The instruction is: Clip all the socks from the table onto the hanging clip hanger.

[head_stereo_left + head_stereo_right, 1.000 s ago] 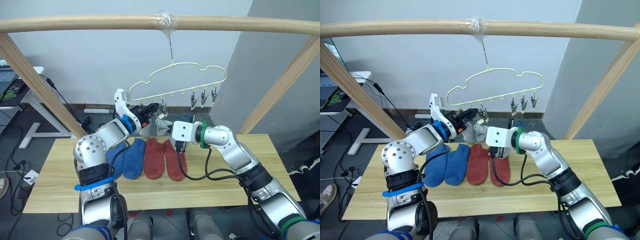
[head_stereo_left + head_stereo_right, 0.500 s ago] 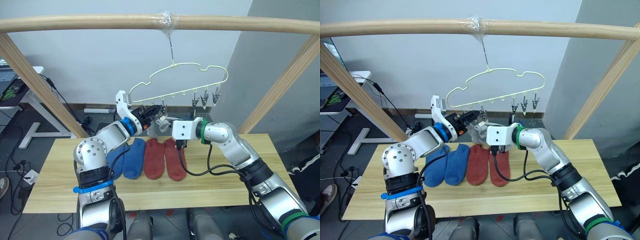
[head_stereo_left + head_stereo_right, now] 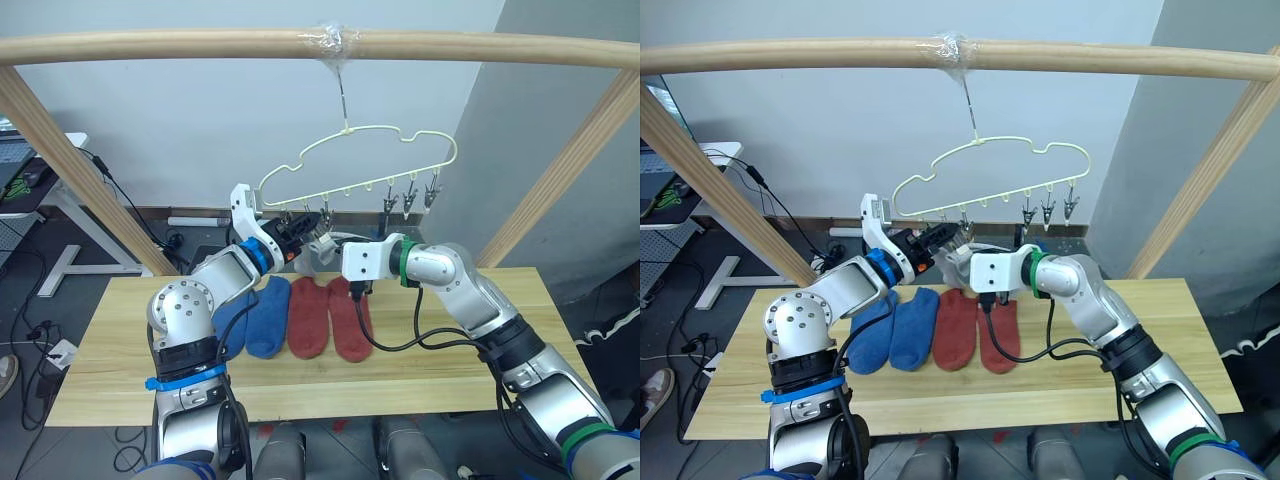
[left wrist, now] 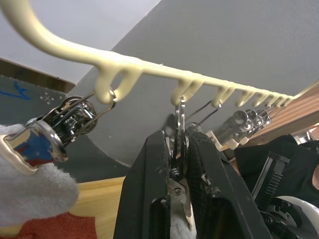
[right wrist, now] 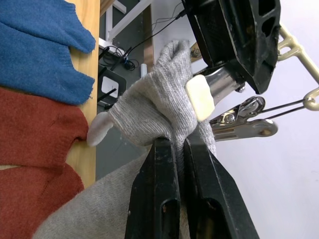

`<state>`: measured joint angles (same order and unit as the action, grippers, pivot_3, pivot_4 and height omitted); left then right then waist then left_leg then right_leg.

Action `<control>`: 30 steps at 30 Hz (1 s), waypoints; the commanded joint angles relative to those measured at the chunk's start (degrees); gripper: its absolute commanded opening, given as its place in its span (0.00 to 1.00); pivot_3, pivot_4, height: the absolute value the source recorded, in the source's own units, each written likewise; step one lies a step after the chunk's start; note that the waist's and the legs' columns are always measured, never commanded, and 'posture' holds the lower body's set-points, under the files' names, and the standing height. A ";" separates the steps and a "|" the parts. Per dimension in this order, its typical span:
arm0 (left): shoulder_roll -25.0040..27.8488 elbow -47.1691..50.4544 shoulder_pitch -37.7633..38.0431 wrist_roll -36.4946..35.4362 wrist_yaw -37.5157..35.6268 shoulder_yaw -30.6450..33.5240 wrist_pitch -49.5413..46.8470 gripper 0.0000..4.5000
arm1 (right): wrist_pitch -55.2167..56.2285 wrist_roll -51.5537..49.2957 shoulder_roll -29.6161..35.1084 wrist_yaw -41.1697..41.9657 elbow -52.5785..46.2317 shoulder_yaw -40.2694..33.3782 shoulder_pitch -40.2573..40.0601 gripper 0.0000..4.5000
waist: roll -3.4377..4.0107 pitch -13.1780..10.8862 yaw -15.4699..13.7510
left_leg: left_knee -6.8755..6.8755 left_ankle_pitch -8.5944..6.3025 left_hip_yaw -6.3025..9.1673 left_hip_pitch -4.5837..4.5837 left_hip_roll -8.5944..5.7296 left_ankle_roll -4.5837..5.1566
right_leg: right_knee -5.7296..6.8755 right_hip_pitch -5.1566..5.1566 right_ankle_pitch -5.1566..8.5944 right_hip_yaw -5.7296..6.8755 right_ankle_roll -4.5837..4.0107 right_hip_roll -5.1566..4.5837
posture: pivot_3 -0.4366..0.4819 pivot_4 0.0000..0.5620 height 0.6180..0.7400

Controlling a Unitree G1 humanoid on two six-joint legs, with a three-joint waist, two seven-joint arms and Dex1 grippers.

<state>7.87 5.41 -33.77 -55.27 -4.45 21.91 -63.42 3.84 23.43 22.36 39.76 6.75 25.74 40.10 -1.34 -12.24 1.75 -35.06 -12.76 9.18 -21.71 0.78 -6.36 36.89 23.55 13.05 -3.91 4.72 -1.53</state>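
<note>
Under the clip hanger (image 3: 352, 160), the left gripper (image 4: 178, 149) squeezes a silver clip (image 4: 178, 191) between its pressed fingers, while the right gripper (image 5: 172, 149) pinches a grey sock (image 5: 154, 107) and holds it up beside that clip. The step in hand seems to be clipping this grey sock. Next, its edge must probably go into the clip's mouth before the squeeze is let go. On the table (image 3: 450, 360) lie two blue socks (image 3: 255, 315) and two red socks (image 3: 330, 318) side by side. No containers are present.
</note>
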 commanded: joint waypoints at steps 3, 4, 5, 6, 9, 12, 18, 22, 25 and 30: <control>0.77 3.03 0.39 -3.30 -0.79 0.15 -0.04 0.30 | 1.35 -0.71 -0.34 -0.38 -0.77 -1.15 1.09 0.00 | 0.00 0.00 0.00 | 0.00 0.00 0.01 0.00 0.00 0.00 | 0.00 0.00 0.00 0.01 0.00 0.00 | 0.55 0.27 1.00; 0.99 3.25 0.54 -3.63 -0.80 0.12 -0.21 0.38 | 1.42 -0.75 -0.41 -0.41 -0.62 -1.16 1.07 0.00 | 0.00 0.00 0.00 | 0.00 0.00 0.00 0.00 0.00 0.00 | 0.00 0.00 0.00 0.00 0.00 0.00 | 0.55 0.27 1.00; 1.26 3.65 0.71 -4.60 -0.84 0.37 -0.69 0.45 | 1.58 -0.68 -0.51 -0.53 -0.31 -1.11 1.08 0.00 | 0.00 0.00 0.01 | 0.00 0.00 0.00 0.00 0.00 0.00 | 0.00 0.00 0.00 0.00 0.00 0.00 | 0.55 0.27 1.00; 1.47 3.93 0.85 -5.39 -0.83 0.53 -1.01 0.51 | 1.71 -0.62 -0.59 -0.61 -0.07 -1.07 1.09 0.00 | 0.00 0.00 0.01 | 0.00 0.00 0.00 0.00 0.00 0.00 | 0.00 0.00 0.00 0.00 0.00 0.00 | 0.55 0.27 1.00; 2.72 4.80 1.08 -7.96 0.25 1.69 -1.77 0.72 | 2.07 -0.72 -0.98 -0.94 0.67 -1.17 1.33 0.00 | 0.00 0.00 0.00 | 0.00 0.00 0.01 0.00 0.00 0.01 | 0.01 0.00 0.00 0.00 0.00 0.00 | 0.57 0.27 1.00; 4.81 6.13 1.94 -10.78 1.94 3.55 -2.58 0.92 | 2.30 -1.22 -1.59 -1.08 1.60 -1.36 1.69 0.00 | 0.00 0.00 0.01 | 0.00 0.00 0.01 0.01 0.00 0.01 | 0.03 0.00 0.00 0.00 0.00 0.00 | 0.57 0.27 1.00; 12.27 12.96 7.97 -17.27 1.82 3.99 -5.79 1.00 | -3.42 -9.24 -6.45 2.14 2.28 -3.95 0.92 0.00 | 0.00 0.00 -0.04 | 0.05 0.00 0.02 0.00 0.02 0.01 | 0.04 0.06 0.00 0.00 -0.04 0.01 | 0.59 0.28 1.00; 16.61 18.04 13.59 -15.96 0.33 2.33 -4.28 1.00 | -12.40 -17.14 -10.39 5.24 1.64 -6.96 -0.60 0.24 | -0.02 0.00 -0.25 | 0.06 -0.08 0.04 -0.02 0.02 0.15 | 0.05 0.07 -0.04 0.00 -0.12 0.00 | 0.61 0.29 1.00; 18.03 20.77 16.28 -13.47 -1.39 0.11 -1.51 1.00 | -19.06 -21.34 -11.63 6.75 0.51 -8.33 -1.78 0.49 | -0.01 0.00 -0.88 | 0.06 -0.09 0.07 -0.02 0.01 0.16 | 0.07 0.07 0.00 0.06 -0.14 0.00 | 0.62 0.29 1.00; 21.36 25.63 19.84 -2.65 -7.06 -6.28 6.91 1.00 | -23.11 -22.99 -9.93 6.47 -0.26 -9.42 -4.48 0.87 | -0.01 0.00 -1.76 | 0.06 -0.09 0.08 -0.03 0.02 0.16 | 0.07 0.08 0.15 0.09 -0.31 0.02 | 0.62 0.30 1.00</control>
<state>28.61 28.10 -14.24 -60.86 -9.28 16.88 -59.94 -18.58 2.02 11.56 46.15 9.02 18.29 36.06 -1.34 -12.24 -0.01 -35.00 -12.85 9.24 -21.74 0.80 -6.20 36.95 23.64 13.26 -3.84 4.32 -1.52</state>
